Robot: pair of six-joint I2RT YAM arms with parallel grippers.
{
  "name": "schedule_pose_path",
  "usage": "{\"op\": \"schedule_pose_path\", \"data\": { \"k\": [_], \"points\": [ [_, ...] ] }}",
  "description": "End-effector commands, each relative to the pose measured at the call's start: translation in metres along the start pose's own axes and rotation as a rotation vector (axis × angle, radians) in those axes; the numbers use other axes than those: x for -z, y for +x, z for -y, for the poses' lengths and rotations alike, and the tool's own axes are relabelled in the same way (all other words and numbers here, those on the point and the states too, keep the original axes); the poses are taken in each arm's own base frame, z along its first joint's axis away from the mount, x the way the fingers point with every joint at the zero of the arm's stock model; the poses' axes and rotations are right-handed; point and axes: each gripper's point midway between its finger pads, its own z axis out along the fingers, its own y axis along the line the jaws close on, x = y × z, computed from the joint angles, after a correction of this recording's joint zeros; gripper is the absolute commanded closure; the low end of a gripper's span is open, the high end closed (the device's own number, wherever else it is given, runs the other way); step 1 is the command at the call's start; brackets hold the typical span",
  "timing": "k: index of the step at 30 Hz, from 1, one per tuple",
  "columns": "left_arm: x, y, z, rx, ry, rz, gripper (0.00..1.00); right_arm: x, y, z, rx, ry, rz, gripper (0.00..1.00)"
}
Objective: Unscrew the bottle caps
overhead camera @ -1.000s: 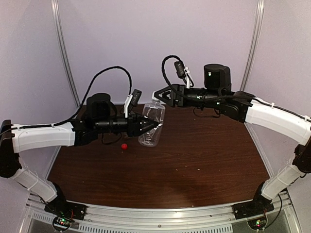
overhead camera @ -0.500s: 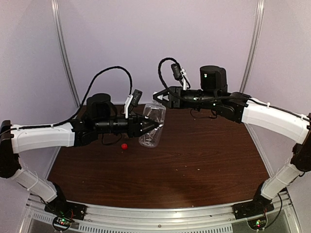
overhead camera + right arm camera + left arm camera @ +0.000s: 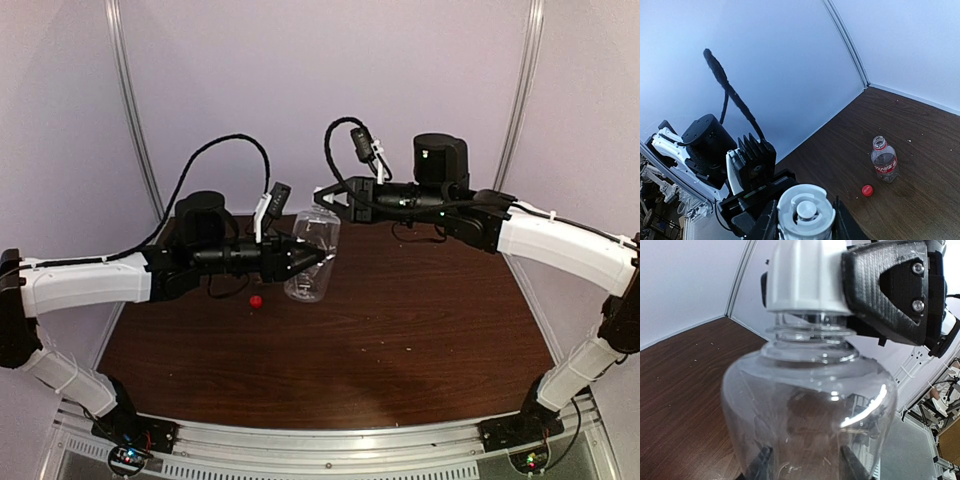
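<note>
So the red cap is off, lying on the worktop just beside the open slim bottle. In front of that, the left claw pinches the wide clear bottle by its body, and the right claw is clamped on its white cap up top.

the right gripper has turned a little on the white cap. the small camera on its wrist now sits more to the left. the right arm has slid a bit left too. the top of the big clear bottle has tipped slightly left.
</note>
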Motion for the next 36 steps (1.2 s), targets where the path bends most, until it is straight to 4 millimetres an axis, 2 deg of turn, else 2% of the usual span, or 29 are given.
{"op": "schedule_pose_path", "data": {
  "k": [1, 5, 10, 12, 15, 22, 33, 36],
  "points": [
    [0.01, -0.02, 0.039, -0.113, 0.157, 0.067, 0.77, 0.014, -0.014, -0.041, 0.114, -0.182, 0.023, 1.0],
    [0.017, -0.02, 0.073, -0.149, 0.353, 0.063, 0.77, 0.022, -0.005, -0.069, 0.184, -0.357, -0.023, 1.0],
    [0.04, -0.022, 0.113, -0.175, 0.597, 0.087, 0.77, 0.036, 0.008, -0.1, 0.257, -0.576, -0.075, 1.0],
    [0.046, -0.024, 0.121, -0.176, 0.65, 0.094, 0.77, 0.04, 0.011, -0.107, 0.272, -0.633, -0.091, 0.96],
    [0.051, -0.025, 0.127, -0.175, 0.682, 0.096, 0.77, 0.041, 0.012, -0.108, 0.275, -0.65, -0.101, 0.91],
    [0.048, -0.023, 0.122, -0.157, 0.654, 0.104, 0.77, 0.037, 0.003, -0.096, 0.257, -0.553, -0.077, 0.8],
    [0.022, -0.026, 0.082, -0.164, 0.389, 0.075, 0.78, 0.043, -0.029, -0.069, 0.192, -0.241, 0.026, 0.3],
    [0.015, -0.027, 0.066, -0.155, 0.293, 0.059, 0.78, 0.043, -0.034, -0.058, 0.17, -0.152, 0.049, 0.22]
  ]
}}
